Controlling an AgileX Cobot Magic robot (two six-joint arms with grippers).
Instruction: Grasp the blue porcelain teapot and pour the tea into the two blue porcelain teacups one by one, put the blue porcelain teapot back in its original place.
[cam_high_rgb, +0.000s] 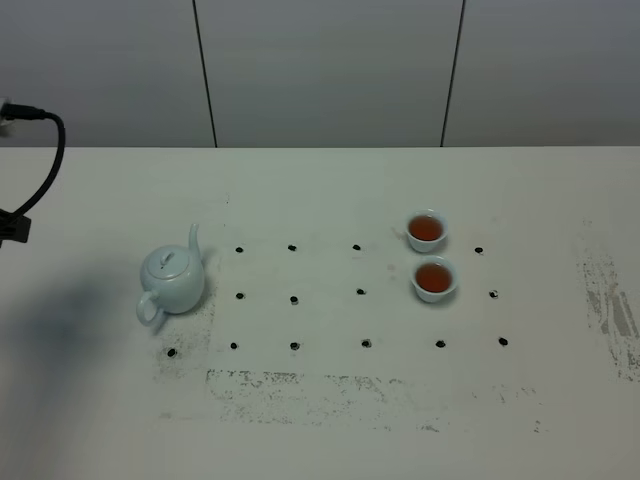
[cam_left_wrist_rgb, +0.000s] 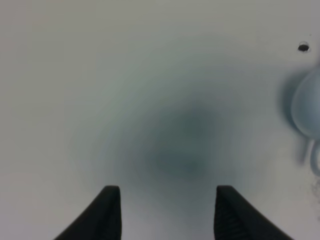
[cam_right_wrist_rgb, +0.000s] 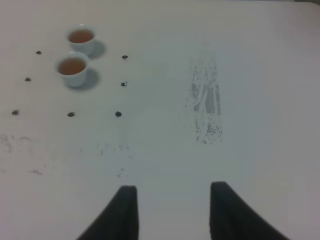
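Note:
The blue porcelain teapot (cam_high_rgb: 172, 280) stands upright on the left of the white table, lid on, spout towards the back and handle towards the front. The two blue porcelain teacups (cam_high_rgb: 426, 230) (cam_high_rgb: 434, 278) stand close together at the right, both holding brown tea. No gripper shows in the exterior high view. In the left wrist view my left gripper (cam_left_wrist_rgb: 168, 190) is open over bare table, with the teapot (cam_left_wrist_rgb: 307, 107) blurred at the frame's edge. My right gripper (cam_right_wrist_rgb: 173, 187) has its fingers apart with nothing between them, and the teacups (cam_right_wrist_rgb: 81, 37) (cam_right_wrist_rgb: 72, 67) lie far off.
A black cable (cam_high_rgb: 50, 160) curves in at the far left edge. Small black dots (cam_high_rgb: 294, 299) form a grid across the middle of the table. A scuffed grey patch (cam_high_rgb: 610, 300) marks the right side, and another (cam_high_rgb: 300, 390) runs along the front.

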